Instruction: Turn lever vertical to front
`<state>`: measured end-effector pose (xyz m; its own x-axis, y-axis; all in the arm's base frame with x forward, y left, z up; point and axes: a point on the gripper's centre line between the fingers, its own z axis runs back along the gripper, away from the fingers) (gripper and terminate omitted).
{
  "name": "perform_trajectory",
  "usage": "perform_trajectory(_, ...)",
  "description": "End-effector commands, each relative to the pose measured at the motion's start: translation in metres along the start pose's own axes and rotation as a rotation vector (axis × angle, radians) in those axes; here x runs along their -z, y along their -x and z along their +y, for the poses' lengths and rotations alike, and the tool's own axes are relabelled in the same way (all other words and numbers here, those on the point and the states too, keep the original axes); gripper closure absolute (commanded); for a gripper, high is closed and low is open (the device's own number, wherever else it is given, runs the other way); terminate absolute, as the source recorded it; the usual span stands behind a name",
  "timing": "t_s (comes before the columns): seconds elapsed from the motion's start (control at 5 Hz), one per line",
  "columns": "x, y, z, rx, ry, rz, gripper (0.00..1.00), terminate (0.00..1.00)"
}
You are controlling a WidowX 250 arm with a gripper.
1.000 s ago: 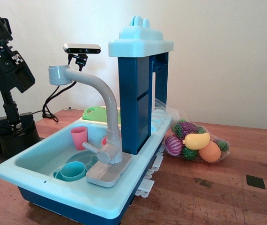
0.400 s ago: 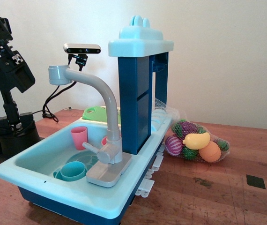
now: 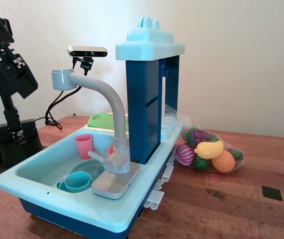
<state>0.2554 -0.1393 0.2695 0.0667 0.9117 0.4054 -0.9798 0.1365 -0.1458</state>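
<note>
The lever (image 3: 96,156) is a short grey stub jutting left from the toy faucet's grey base block (image 3: 116,174), over the light-blue sink basin (image 3: 37,169). The long curved grey spout (image 3: 107,104) rises from the base and ends in a light-blue head (image 3: 61,79) at the upper left. The black robot arm (image 3: 5,69) stands at the far left, well away from the lever. Its gripper fingers do not show in this view.
A pink cup (image 3: 84,145) and teal dishes (image 3: 77,180) lie in the basin. A dark-blue tower with a light-blue tank (image 3: 149,89) stands behind the faucet. A net bag of toy fruit (image 3: 209,152) lies on the wooden table to the right. A camera (image 3: 86,52) hangs behind.
</note>
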Motion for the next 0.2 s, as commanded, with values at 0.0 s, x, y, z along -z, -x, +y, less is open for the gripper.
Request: perform_trajectory(0.0,-0.0086,-0.0060,-0.0007,-0.009,0.028,0.015,0.00,1.00)
